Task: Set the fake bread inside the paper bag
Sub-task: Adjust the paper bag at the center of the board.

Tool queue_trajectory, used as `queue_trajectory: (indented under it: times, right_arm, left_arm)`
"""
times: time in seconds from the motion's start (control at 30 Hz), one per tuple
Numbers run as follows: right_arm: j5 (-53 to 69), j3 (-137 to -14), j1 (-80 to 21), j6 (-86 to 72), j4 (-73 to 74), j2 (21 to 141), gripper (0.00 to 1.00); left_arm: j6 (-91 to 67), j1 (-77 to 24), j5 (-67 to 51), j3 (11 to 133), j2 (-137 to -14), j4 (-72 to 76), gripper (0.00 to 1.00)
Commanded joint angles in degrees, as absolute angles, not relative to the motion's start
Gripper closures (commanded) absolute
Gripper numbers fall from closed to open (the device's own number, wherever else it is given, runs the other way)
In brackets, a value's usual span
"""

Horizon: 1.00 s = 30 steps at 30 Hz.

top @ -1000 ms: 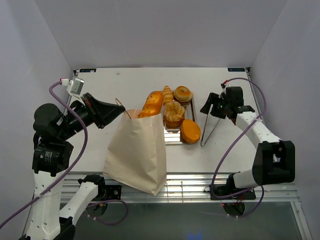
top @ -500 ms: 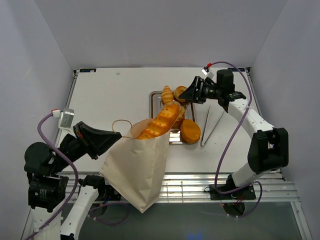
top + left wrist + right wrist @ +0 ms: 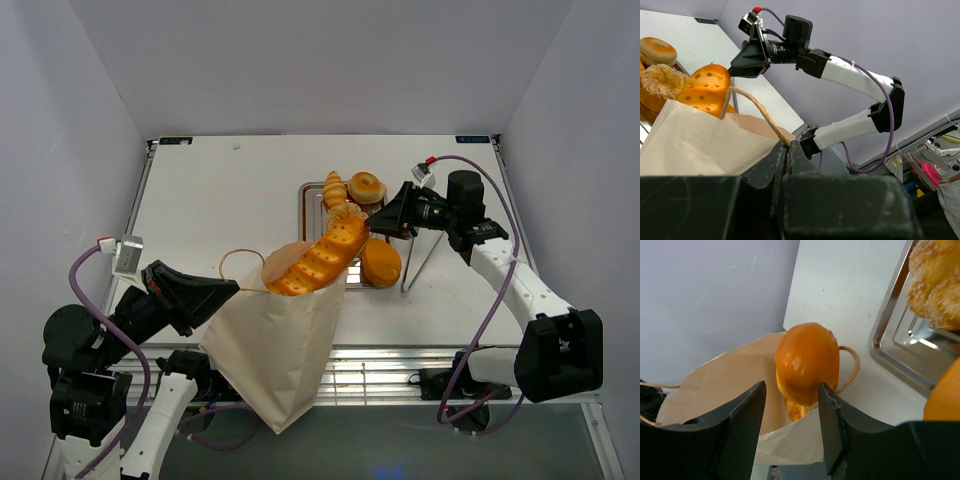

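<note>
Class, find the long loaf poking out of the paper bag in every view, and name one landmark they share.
Top external: long loaf at centre, slanting up-right out of the paper bag.
Left wrist: long loaf upper left, above the bag edge.
Right wrist: long loaf at centre, seen end-on.
Shared landmark: the paper bag.

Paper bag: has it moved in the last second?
Yes. The paper bag has shifted toward the near table edge, away from the metal tray.

Long loaf [image 3: 322, 256], lower end hidden inside paper bag [image 3: 280, 340]; metal tray [image 3: 912, 337], cut off by the right wrist view's right edge.
</note>
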State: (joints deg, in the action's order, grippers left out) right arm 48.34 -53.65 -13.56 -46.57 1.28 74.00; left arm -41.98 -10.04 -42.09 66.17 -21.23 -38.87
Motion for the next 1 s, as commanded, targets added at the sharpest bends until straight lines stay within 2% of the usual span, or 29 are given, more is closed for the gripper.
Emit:
queue_trajectory:
  times: [0.0,0.37,0.8,0.97]
  right_arm:
    - [52.4,-49.9,-13.5,-54.0,-5.7,71.3,0.48]
    - [49.0,-42.9,-11.3,-57.3,-7.4,68.6,0.58]
    - [48.9,-45.7,-8.6,-52.2,-4.0,68.9,0.56]
    - [52.1,-43.7,-8.6,-56.0,-9.8,72.1,0.56]
  left_arm:
    - [-41.6,-10.0,-41.0,66.3,-20.9,-39.1,1.0]
    - [-40.1,-10.0,-40.7,68.0,-21.0,-41.2,1.0]
    - [-39.6,-10.0,-40.9,67.7,-21.2,-41.3,1.0]
    - [-39.8,-10.0,-40.9,67.9,-21.4,-41.1,1.0]
